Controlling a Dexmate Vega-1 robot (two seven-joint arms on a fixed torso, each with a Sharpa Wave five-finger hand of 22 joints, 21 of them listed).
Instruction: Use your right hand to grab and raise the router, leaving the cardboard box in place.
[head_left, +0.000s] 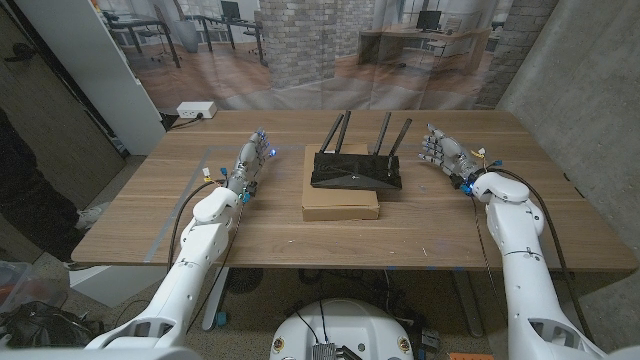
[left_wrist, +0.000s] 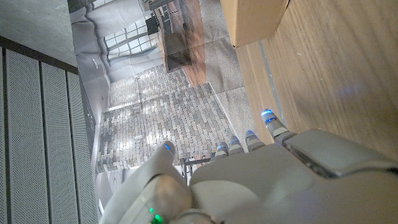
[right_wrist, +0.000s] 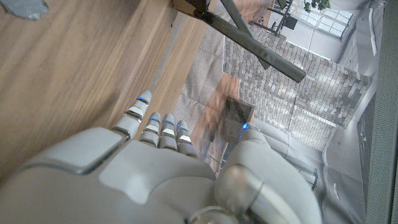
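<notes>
Router (head_left: 356, 171), black, antennas raised, sits on top of the cardboard box (head_left: 341, 199) at mid-bench. Bench (head_left: 130, 225): bare wood all round the box, wide open strips to either side and toward the front edge. Right robot hand (head_left: 440, 151) near the router's right end, apart from it, fingers loosely spread, holding nothing; an antenna shows just beyond its fingertips (right_wrist: 151, 118) in the right wrist view. Left robot hand (head_left: 252, 160) beside the box's left edge, open, empty.

Left hand (head_left: 252, 160) sits at ten o'clock, fingers extended and empty. Right hand (head_left: 440, 150) (also empty) hovers at two o'clock, fingers apart.
</notes>
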